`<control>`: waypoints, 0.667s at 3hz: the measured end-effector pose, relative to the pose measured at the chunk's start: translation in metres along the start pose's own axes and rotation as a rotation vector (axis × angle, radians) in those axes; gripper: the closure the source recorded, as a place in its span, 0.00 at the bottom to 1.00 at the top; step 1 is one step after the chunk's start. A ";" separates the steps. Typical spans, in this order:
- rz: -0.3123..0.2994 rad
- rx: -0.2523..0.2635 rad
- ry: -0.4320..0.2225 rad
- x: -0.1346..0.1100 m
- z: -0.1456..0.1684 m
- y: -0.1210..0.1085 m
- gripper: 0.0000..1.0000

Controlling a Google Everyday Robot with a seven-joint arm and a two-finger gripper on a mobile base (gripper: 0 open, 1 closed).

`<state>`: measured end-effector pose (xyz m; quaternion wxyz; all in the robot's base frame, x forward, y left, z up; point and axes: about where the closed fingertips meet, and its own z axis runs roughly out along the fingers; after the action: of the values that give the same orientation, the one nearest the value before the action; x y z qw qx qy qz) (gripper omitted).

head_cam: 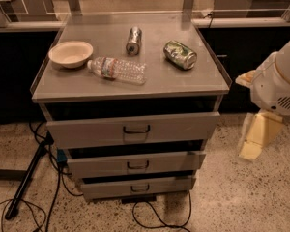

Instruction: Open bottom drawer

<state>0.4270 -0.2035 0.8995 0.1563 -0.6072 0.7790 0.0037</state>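
The bottom drawer [135, 186] is the lowest and narrowest of three grey fronts on the grey cabinet [130, 86], with a small dark loop handle [139, 188] at its centre. It looks shut or only slightly out, and its inside is hidden. The mid-sized drawer [135, 163] and the tall top drawer [133, 128] sit above it. My gripper [253, 141] hangs at the right of the cabinet, below the white arm housing [278, 83], level with the upper drawers and well apart from the bottom handle.
On the cabinet top lie a cream bowl [70, 53], a plastic water bottle [117, 69], a silver can [133, 40] and a green can [180, 54]. Black cables [154, 216] and a dark stand leg [26, 178] lie on the speckled floor. A dark counter runs behind.
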 end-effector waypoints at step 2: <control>0.024 -0.105 -0.094 -0.007 0.073 0.029 0.00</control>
<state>0.4178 -0.1754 0.8266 0.1608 -0.6044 0.7767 0.0748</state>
